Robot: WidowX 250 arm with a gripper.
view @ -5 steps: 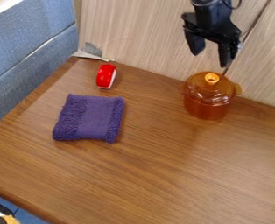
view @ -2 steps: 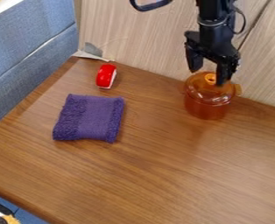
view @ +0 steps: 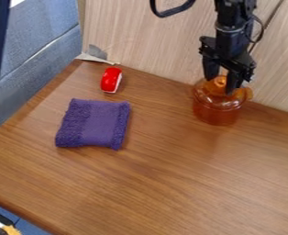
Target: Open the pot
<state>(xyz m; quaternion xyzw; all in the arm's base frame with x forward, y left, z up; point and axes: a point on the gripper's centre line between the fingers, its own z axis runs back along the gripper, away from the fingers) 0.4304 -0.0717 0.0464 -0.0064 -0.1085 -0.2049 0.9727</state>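
One gripper (view: 222, 86) hung upper right; you couldn't tell its grip | pot lid (view: 215, 96) looked slick, fragile; you needed its knob (view: 219, 81)

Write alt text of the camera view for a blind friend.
A black robot tool hangs open around the knob of a lidded amber pot on a wooden table; a purple cloth and a red object lie to the left.

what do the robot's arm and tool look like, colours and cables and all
The arm is black, with a dark cable looping beside it. The tool is black too, with two thick, blunt fingers below a wider, angular body.
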